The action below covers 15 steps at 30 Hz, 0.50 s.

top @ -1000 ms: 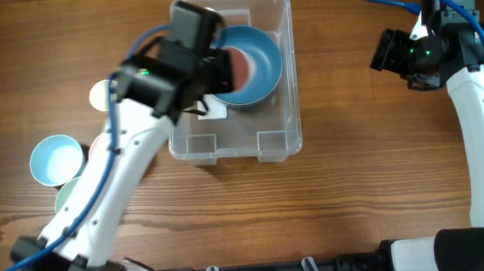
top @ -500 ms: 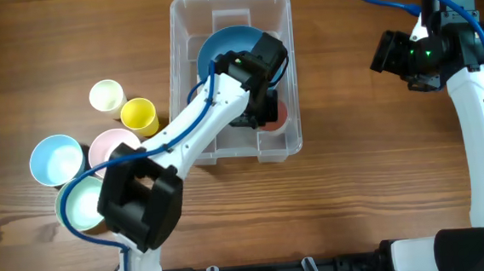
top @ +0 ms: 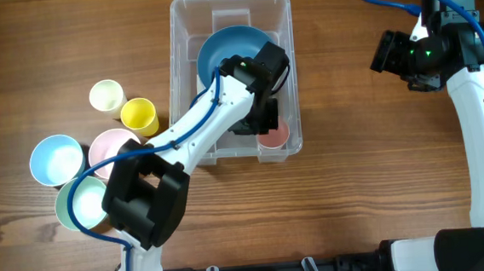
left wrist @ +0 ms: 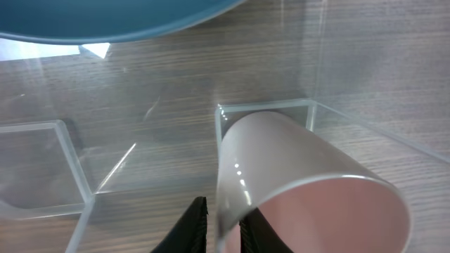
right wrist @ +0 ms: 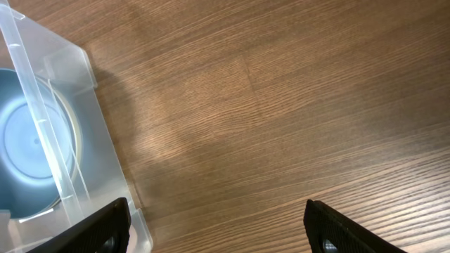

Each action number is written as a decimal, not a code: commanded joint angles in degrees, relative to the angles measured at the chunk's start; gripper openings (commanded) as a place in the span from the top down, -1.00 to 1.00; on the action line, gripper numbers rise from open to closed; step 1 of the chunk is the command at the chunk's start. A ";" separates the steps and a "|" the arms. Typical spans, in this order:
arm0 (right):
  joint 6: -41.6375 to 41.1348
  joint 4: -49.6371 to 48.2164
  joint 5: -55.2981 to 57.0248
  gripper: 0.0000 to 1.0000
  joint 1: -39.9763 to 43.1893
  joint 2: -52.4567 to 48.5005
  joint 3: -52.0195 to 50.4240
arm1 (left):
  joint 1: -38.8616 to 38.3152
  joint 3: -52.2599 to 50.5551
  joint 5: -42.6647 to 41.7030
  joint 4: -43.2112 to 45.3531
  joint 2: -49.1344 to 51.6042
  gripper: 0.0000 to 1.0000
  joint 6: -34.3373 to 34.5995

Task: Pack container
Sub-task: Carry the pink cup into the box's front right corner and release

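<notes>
Wooden table [top: 357,187] – large clear plastic rectangular container [top: 183,88] sat mid-table between the arms, a round blue plastic bowl [top: 219,47] in its far half. Left gripper [left wrist: 223,228] was down in the near-right corner, fingers straddling the rim of a pink plastic cup [left wrist: 281,161] lying tilted – clamped or let go, couldn't tell. Right gripper [right wrist: 225,228] hung spread wide, holding nothing, over wood just right of the container.
</notes>
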State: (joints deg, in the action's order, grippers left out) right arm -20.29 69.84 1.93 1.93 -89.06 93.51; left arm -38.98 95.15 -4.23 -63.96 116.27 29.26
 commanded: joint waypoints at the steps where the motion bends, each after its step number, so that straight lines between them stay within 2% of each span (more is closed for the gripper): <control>1: -0.63 0.02 -0.44 -0.60 -0.02 -0.83 -0.26 | -0.76 -0.44 -0.44 0.55 0.76 0.48 0.15; 6: -0.20 0.02 -0.42 -0.60 -0.02 -0.83 -0.26 | 1.05 0.66 2.14 1.16 -1.31 0.29 -0.48; 9: 0.22 0.02 -0.44 -0.60 -0.02 -0.83 -0.26 | 3.54 2.67 3.78 0.52 -4.74 0.28 -0.55; 13: 0.63 0.02 -0.44 -0.60 -0.02 -0.83 -0.26 | 10.67 5.29 7.67 0.28 -13.81 0.15 -3.54; 15: 0.72 0.02 -0.44 -0.61 -0.02 -0.83 -0.26 | 15.58 5.35 11.50 0.33 -18.05 0.01 -3.52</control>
State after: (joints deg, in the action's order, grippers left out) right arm -20.23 69.87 1.93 1.93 -89.06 93.51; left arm -30.52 97.71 0.14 -63.61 108.05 27.42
